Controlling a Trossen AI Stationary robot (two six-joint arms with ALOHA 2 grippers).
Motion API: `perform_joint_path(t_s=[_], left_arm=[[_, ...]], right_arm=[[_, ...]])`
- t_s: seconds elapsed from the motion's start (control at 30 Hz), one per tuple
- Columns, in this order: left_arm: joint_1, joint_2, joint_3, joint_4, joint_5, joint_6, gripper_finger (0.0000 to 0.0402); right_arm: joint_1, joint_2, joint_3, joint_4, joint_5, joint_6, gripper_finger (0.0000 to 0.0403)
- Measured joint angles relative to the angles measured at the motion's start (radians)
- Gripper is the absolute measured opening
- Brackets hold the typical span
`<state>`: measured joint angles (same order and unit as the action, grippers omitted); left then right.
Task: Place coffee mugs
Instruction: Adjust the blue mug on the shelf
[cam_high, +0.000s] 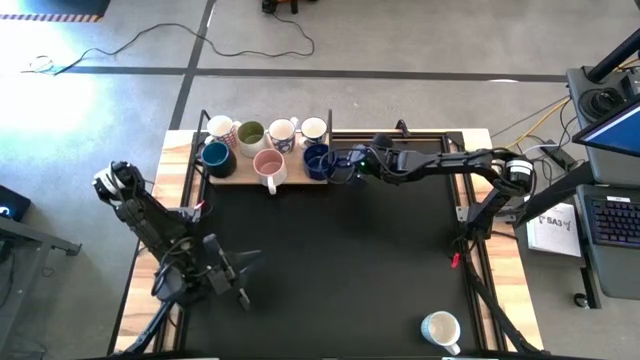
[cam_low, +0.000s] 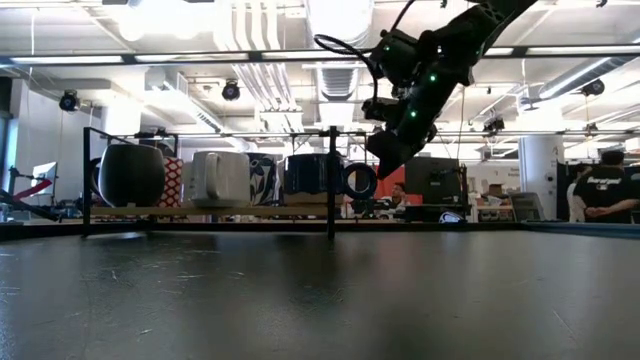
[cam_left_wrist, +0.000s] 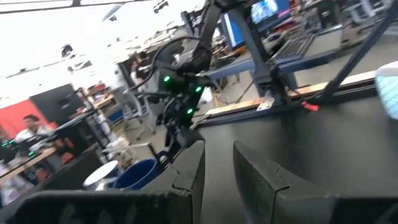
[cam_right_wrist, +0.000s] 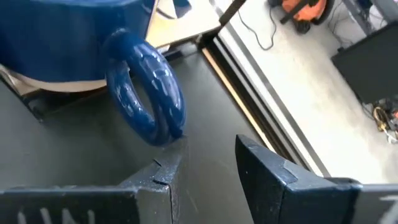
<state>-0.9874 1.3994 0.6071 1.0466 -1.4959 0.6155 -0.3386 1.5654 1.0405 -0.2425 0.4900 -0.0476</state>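
Observation:
Seven mugs stand on a wooden board (cam_high: 238, 179) at the table's far edge: white printed ones, one olive-green inside (cam_high: 250, 133), a pink one (cam_high: 268, 164), and two dark blue ones, one at each end of the front row. The rightmost dark blue mug (cam_high: 318, 160) points its handle (cam_right_wrist: 146, 93) at my right gripper (cam_right_wrist: 208, 146), which hangs open just to its right (cam_high: 348, 163), one fingertip close to the handle. Another white mug (cam_high: 440, 328) stands alone near the table's near right corner. My left gripper (cam_high: 243, 280) waits open at the near left.
A black metal frame (cam_low: 331, 180) rims the board's back and sides. The black mat (cam_high: 340, 260) lies between the board and the lone mug. A laptop and keyboard (cam_high: 612, 215) sit right of the table. People stand in the room beyond (cam_low: 605, 185).

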Motion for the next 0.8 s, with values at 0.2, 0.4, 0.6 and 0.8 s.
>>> perform_joint_path(t_s=[0.2, 0.4, 0.6, 0.8], left_arm=[[-0.014, 0.000, -0.001, 0.000, -0.069, 0.000, 0.0066], [-0.018, -0.004, -0.007, 0.000, -0.076, 0.000, 0.0066], [-0.019, -0.005, -0.008, 0.000, -0.076, 0.000, 0.0066], [-0.019, -0.005, -0.008, 0.000, -0.076, 0.000, 0.0066]], right_arm=[[0.000, 0.000, -0.007, 0.058, -0.052, -0.009, 0.0118], [0.000, 0.000, -0.004, 0.065, -0.079, -0.002, 0.0118], [0.000, 0.000, -0.004, 0.069, -0.080, 0.004, 0.0118], [0.000, 0.000, -0.004, 0.078, -0.082, 0.022, 0.0118]])
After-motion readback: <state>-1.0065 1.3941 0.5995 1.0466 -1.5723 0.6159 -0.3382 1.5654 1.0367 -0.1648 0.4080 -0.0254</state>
